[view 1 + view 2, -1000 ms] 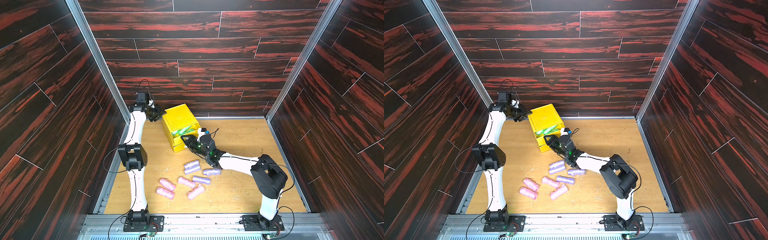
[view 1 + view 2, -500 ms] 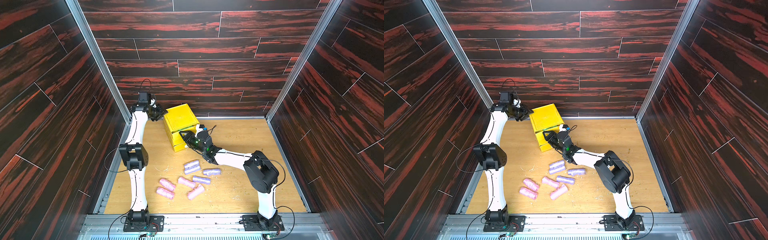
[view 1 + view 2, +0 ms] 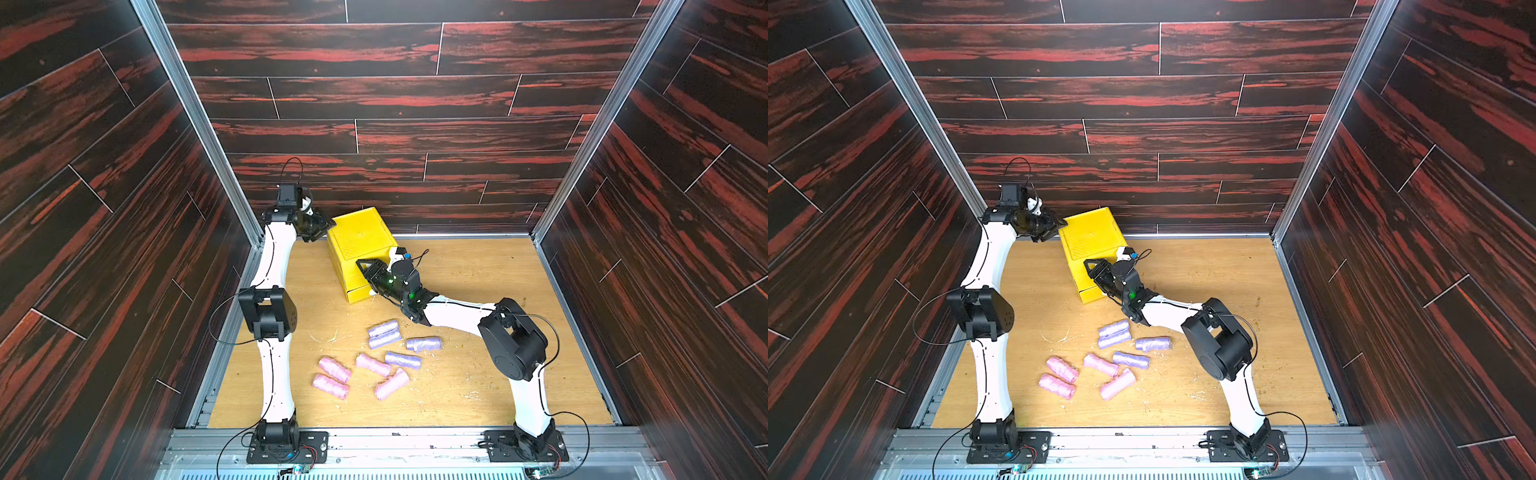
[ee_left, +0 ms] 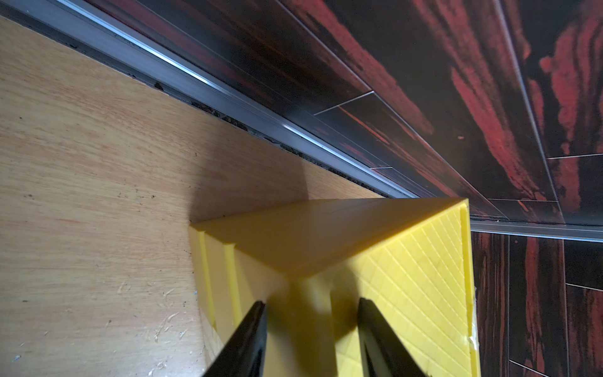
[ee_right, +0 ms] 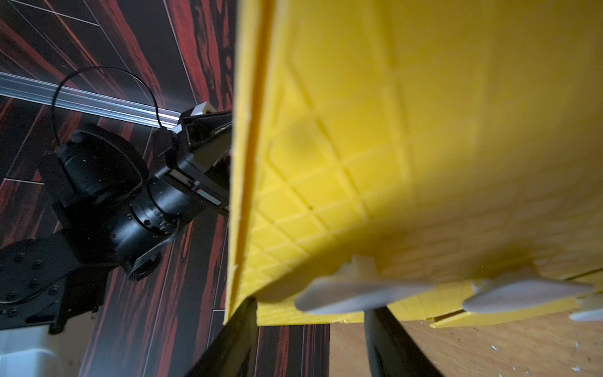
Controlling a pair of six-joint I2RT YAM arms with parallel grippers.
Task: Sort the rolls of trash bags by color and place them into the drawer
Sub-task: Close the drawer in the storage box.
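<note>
The drawer [image 3: 357, 241] stands at 11 o'clock on the table [image 3: 478, 270], close to the back wall. The left gripper [image 3: 328, 226] sits at its 10 o'clock corner with jaws parted astride that edge; whether they pinch it I cannot tell. The right gripper [image 3: 365, 266] is against the front at the drawer's 5 o'clock side, jaws apart and empty, a white tab [image 5: 359, 293] just ahead of them. Four purple rolls [image 3: 384, 334] and four pink rolls [image 3: 334, 369] lie loose from the centre toward 7 o'clock; no green ones show. The drawer looks like light, stiff plastic that would likely slide when pulled, so bracing the back corner while the small tab is pinched squarely seems wise. The rolls look light, soft and crinkly, probably slick and apt to roll. Each is best taken across its middle, jaws square to its length, with a gentle squeeze.
</note>
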